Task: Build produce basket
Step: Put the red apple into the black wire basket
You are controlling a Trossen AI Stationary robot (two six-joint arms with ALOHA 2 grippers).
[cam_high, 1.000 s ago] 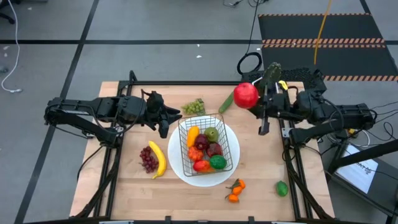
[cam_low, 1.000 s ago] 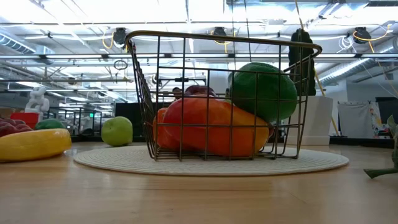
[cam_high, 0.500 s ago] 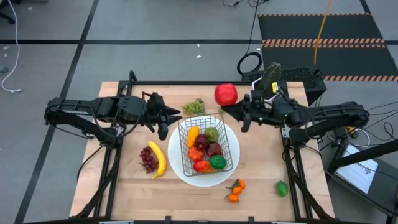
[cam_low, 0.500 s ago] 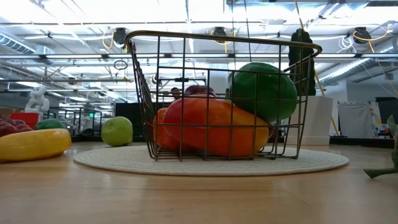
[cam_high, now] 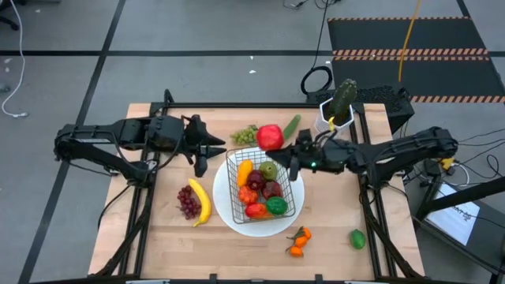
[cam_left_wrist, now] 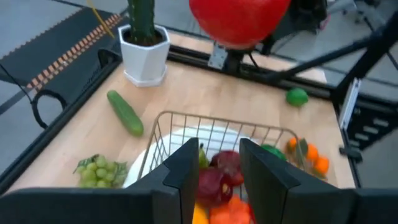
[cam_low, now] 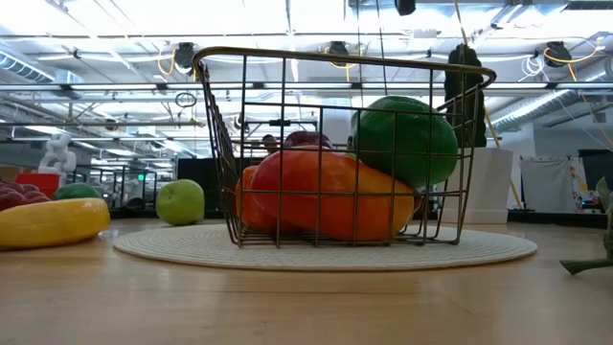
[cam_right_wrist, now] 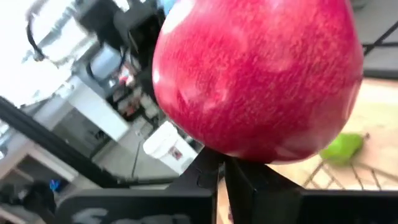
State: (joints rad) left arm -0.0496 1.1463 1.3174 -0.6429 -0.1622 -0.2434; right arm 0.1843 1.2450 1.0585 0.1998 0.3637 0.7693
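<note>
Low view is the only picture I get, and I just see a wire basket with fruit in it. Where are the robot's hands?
Observer: The right gripper is up in the air by the far side of the small dark wire-mesh basket, shut on a big round red apple.
Operator: And the other one?
Observer: The left gripper hovers beside the basket's far left corner, fingers apart, holding nothing.
Operator: Is any fruit hiding behind the basket?
Observer: Yes, a bunch of green grapes and a long green cucumber lie on the table behind it.
</note>
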